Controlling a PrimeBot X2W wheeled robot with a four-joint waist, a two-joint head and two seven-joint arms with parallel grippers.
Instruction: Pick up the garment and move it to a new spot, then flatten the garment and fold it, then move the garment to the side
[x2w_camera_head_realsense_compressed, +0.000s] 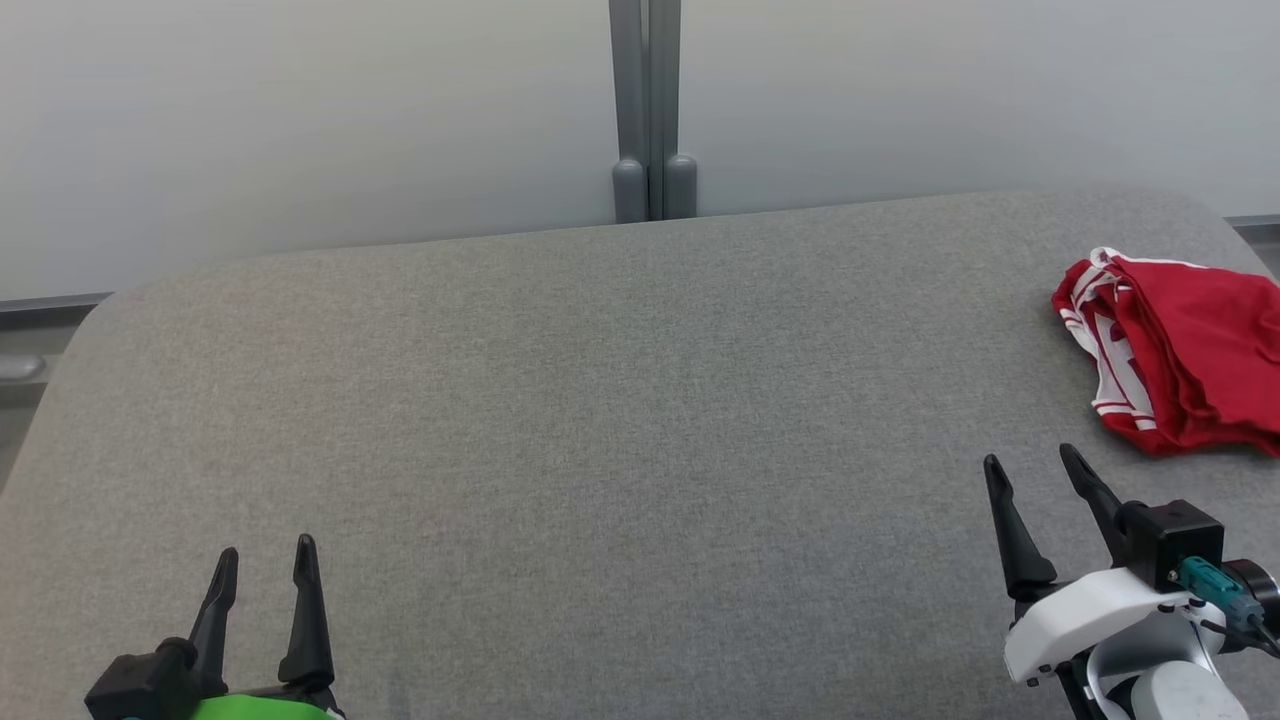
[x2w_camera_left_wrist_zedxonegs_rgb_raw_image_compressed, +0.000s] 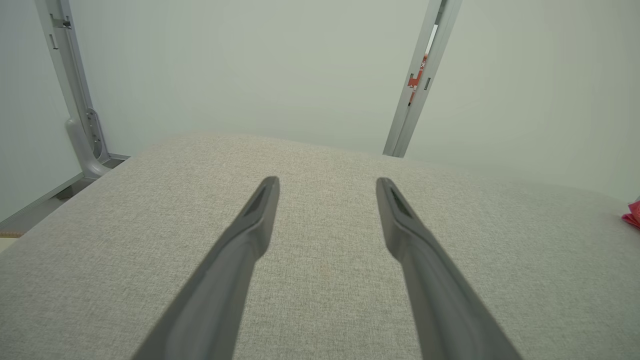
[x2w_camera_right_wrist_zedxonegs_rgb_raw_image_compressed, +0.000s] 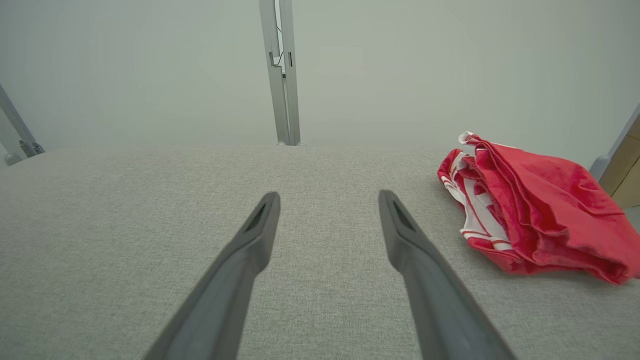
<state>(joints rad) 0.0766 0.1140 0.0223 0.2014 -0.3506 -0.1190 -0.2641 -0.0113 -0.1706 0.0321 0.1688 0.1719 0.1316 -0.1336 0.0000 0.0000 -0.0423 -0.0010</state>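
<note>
1. The pale, matte wall panels (x2w_camera_head_realsense_compressed: 300, 120) stand behind the desk's far edge, smooth and plain.
2. The desk (x2w_camera_head_realsense_compressed: 600, 420) is a broad slab with rounded corners, covered in grey woven fabric with a fine heathered grain.
3. The garment (x2w_camera_head_realsense_compressed: 1190, 350) lies on the desk near its far right corner. It is a folded, layered stack of soft red cloth, with white-and-red striped trim showing along the side that faces the desk's middle. Nothing touches it.
4. The right arm rises over the desk's near right edge. Its wrist is a glossy white shell carrying a black block with a teal plug. It tilts slightly towards the desk's left side.
5. The right claw (x2w_camera_head_realsense_compressed: 1030, 457) is spread wide and holds nothing. Its two long, dark, tapering fingers point towards the desk's far edge. It hangs over bare fabric, near the garment and apart from it.
6. The left claw (x2w_camera_head_realsense_compressed: 267, 547) sits over the desk's near left part, fingers parted and empty, pointing towards the far edge. Its base is black, with a bright green piece below it.
7. A grey metal post (x2w_camera_head_realsense_compressed: 648, 110) stands behind the middle of the desk's far edge, with two rounded feet. In the left wrist view the same post shows a small red mark, too small to read.
</note>
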